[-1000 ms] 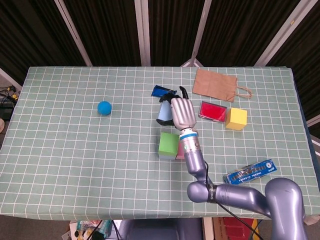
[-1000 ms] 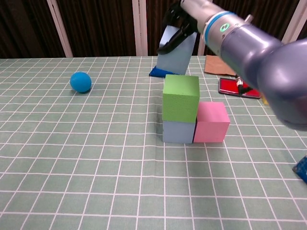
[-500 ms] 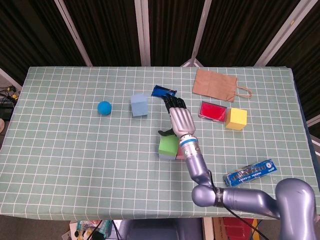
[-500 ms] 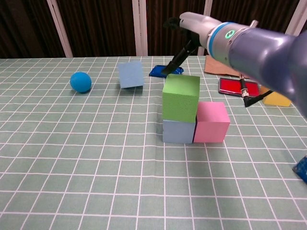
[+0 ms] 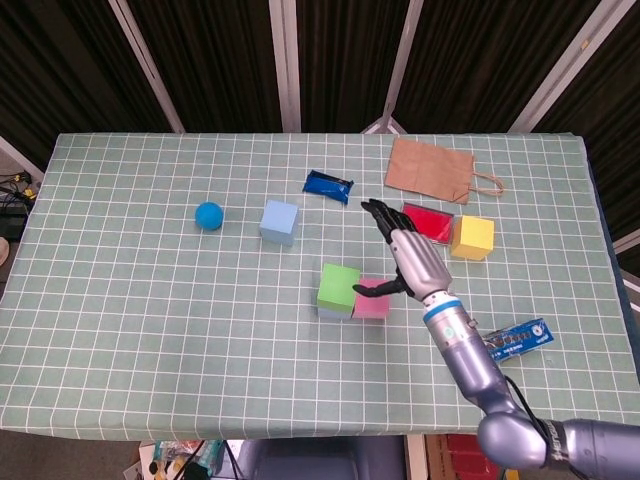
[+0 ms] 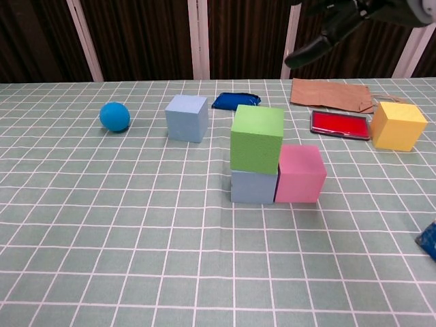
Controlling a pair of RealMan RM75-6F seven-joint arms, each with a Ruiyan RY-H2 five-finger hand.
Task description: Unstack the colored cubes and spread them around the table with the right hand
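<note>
Right hand (image 5: 412, 262) raised over the cube stack, fingers apart, holding nothing.

The green cube (image 6: 257, 139) sits on a light blue cube (image 6: 253, 186), with the pink cube (image 6: 300, 173) touching beside it. Another light blue cube (image 5: 279, 221) stands apart near the blue ball (image 5: 208, 215); the yellow cube (image 5: 472, 238) is beside the red case (image 5: 428, 222). The blue packet (image 5: 328, 185) and blue box (image 5: 512, 338) carry print too small to read.

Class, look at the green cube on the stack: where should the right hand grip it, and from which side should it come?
Grip the green cube by its front and back faces, coming from the right. It sits on a blue cube, its top half clears the pink cube beside it. The right hand is open and above.
</note>
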